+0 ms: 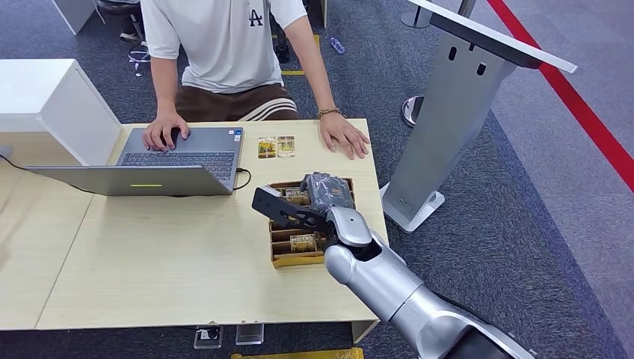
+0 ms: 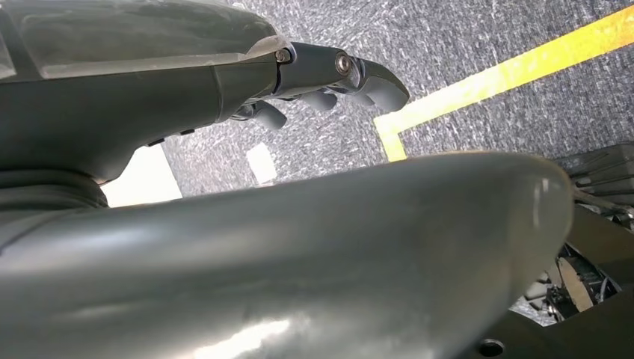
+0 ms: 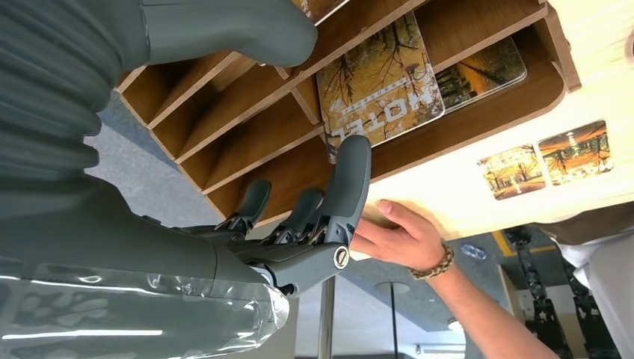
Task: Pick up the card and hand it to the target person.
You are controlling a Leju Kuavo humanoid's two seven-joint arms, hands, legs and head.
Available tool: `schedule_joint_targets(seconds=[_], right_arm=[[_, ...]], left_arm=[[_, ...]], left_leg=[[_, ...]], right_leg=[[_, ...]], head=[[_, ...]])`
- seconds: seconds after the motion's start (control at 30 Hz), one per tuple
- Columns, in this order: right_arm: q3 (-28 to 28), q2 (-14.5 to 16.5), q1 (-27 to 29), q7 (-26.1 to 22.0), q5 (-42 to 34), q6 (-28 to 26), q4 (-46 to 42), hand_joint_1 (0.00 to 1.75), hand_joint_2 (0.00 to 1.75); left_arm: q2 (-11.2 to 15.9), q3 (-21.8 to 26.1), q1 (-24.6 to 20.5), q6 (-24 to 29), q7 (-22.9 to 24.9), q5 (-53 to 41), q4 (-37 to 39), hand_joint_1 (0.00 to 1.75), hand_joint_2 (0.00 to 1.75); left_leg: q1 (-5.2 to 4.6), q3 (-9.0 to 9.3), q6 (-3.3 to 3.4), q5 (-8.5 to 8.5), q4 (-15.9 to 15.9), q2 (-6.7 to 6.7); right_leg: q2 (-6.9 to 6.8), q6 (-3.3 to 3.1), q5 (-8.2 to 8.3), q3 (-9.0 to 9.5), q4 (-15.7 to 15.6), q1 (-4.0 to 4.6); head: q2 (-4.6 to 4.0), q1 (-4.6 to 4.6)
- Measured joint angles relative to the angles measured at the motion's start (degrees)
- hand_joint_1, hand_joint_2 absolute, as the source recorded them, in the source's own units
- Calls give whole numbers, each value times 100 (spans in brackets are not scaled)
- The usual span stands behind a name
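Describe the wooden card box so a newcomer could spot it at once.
On the light wood table, look right of the laptop, by the table's right edge. The box sits under the right hand. It is brown with slotted dividers holding cards, unlike the two loose cards lying flat beyond it.

My right hand (image 3: 314, 217) has dark matt plastic fingers, and my forearm (image 1: 396, 288) is smooth silver metal with a soft shine. The card holder (image 3: 478, 120) is brown wood, matt inside. The card (image 3: 381, 82) in it looks glossy and printed. The table (image 1: 172, 262) is pale wood, smooth. The floor (image 1: 523, 217) is rough grey carpet. The laptop (image 1: 179, 157) is matt grey metal.
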Motion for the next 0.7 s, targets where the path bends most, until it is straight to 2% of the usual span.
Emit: schedule_joint_targets(seconds=[0.17, 0.27, 0.4, 0.43, 0.7], right_arm=[[-1, 0, -16, 22, -4, -21, 2, 66, 175], [-1, 0, -38, 21, -9, -25, 2, 76, 175], [-1, 0, -62, 19, -22, -26, 1, 109, 175], [-1, 0, -68, 17, -26, -29, 1, 111, 175], [-1, -2, -83, 103, -9, -38, -50, 106, 175]], left_arm=[[0, -37, 0, -4, 13, -70, 0, 0, 0], [0, -85, -1, -19, 36, -147, 0, 0, 0], [-2, -140, -2, -39, 74, -215, 0, 0, 0], [-1, -146, -2, -42, 79, -220, 0, 0, 0], [0, -207, -4, -46, 87, -228, 0, 0, 0]], left_leg=[[0, 0, 0, 0, 0, 0], [0, 0, 0, 0, 0, 0], [0, 0, 0, 0, 0, 0], [0, 0, 0, 0, 0, 0], [0, 0, 0, 0, 0, 0]], right_leg=[[0, 0, 0, 0, 0, 0], [0, 0, 0, 0, 0, 0], [0, 0, 0, 0, 0, 0], [0, 0, 0, 0, 0, 0], [0, 0, 0, 0, 0, 0]], head=[[0, 1], [0, 0], [0, 1], [0, 0], [0, -1]])
